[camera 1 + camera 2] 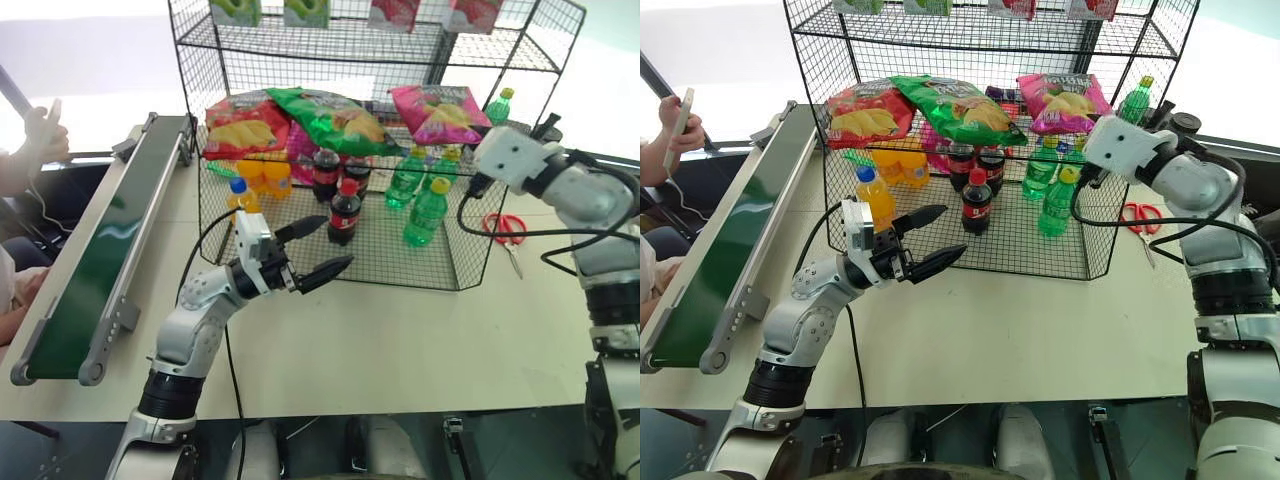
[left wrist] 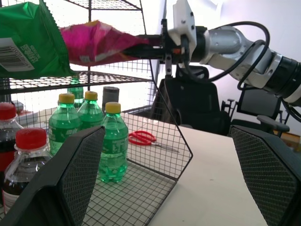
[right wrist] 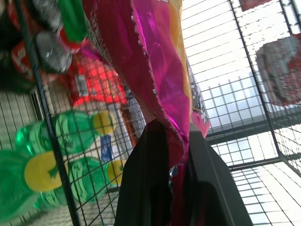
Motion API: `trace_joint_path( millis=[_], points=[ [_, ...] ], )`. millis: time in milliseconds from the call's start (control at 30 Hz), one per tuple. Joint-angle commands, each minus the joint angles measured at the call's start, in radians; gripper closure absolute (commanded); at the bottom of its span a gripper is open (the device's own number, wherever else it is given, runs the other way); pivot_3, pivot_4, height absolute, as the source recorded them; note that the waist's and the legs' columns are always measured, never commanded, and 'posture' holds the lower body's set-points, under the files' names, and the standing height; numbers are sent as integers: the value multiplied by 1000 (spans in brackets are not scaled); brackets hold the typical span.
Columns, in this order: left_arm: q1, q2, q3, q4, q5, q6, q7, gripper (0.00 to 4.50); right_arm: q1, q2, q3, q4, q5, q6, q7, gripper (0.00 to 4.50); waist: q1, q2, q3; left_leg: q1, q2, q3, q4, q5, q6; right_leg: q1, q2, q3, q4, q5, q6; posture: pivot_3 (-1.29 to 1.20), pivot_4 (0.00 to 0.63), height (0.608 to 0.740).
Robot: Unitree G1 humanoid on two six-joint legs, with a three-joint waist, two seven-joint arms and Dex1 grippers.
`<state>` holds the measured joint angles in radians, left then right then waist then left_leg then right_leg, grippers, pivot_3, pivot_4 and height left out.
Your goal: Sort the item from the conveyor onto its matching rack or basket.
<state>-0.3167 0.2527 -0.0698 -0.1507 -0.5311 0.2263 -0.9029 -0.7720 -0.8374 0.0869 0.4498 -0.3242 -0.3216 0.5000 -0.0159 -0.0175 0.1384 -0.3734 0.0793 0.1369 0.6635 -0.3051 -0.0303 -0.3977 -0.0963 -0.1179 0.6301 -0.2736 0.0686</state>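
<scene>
Magenta-pink foil is what your right gripper (image 3: 181,155) has hold of: its black fingers (image 3: 146,188) are clenched on the edge of the crisp bag (image 1: 438,112), which lies on the middle tier of the black wire rack (image 1: 390,50), beside a green crisp bag (image 1: 330,118) and a red crisp bag (image 1: 243,122). Your left gripper (image 1: 318,248) hangs over the white bench (image 1: 400,340) in front of the rack's lowest tier, fingers spread wide and gripping nothing. Below the bags stand green bottles (image 1: 425,212) and cola bottles (image 1: 344,212). You'll see the dark green conveyor (image 1: 105,250) running along your left, and red scissors (image 1: 508,228) lying on the bench near the right arm.
</scene>
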Motion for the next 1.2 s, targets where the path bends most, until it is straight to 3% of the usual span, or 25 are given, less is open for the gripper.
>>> trace_joint_path(
  millis=[33, 133, 233, 467, 867, 1033, 1200],
  points=[
    [3, -2, -7, -41, -1, -15, 4, 0, -68, -1, 2, 63, -32, -52, -57, 4385, 0, 0, 0, 0, 0, 0, 0, 0, 0, 0, 0, 0, 0, 0, 0, 0, 150, 726],
    [12, 1, -3, -51, -1, -14, 10, 0, -94, 13, -9, 109, -8, -55, -63, 4385, 1, 0, 0, 0, 0, 0, 0, 0, 0, 0, 0, 0, 0, 0, 0, 0, 150, 726],
    [21, 3, -4, -57, 0, -14, 15, 0, -91, 13, -27, 116, 52, -40, -3, 3406, 1, 0, 0, 0, 0, 0, 0, 0, 0, 0, 0, 0, 0, 0, 0, 0, 150, 726],
    [25, -1, -13, -52, 5, -19, 18, 0, -65, -19, -78, 41, 208, 49, 178, 125, 2, 0, 0, 0, 0, 0, 0, 0, 0, 0, 0, 0, 0, 0, 0, 0, 150, 726],
    [26, 10, -18, -41, 24, -40, 7, 0, 128, -5, -160, -271, 522, 292, 439, 54, 4, 0, 0, 0, 1, -2, 0, 0, 0, 1, 0, -1, 0, 0, 0, 0, 150, 726],
    [54, 74, 37, -57, 8, -16, 14, 0, 261, -1, -324, -535, 808, 556, 438, 54, 5, 0, 0, 0, 0, -2, 0, -1, 2, 1, -1, -1, 0, 0, 0, 0, 150, 726],
    [118, 222, 173, -94, -50, 49, 8, 0, 540, 13, -531, -791, 1031, 763, 393, 54, 8, -1, -1, 0, 3, -4, -1, -4, 7, 1, -1, -2, -1, 0, 0, 0, 150, 726]
  ],
)
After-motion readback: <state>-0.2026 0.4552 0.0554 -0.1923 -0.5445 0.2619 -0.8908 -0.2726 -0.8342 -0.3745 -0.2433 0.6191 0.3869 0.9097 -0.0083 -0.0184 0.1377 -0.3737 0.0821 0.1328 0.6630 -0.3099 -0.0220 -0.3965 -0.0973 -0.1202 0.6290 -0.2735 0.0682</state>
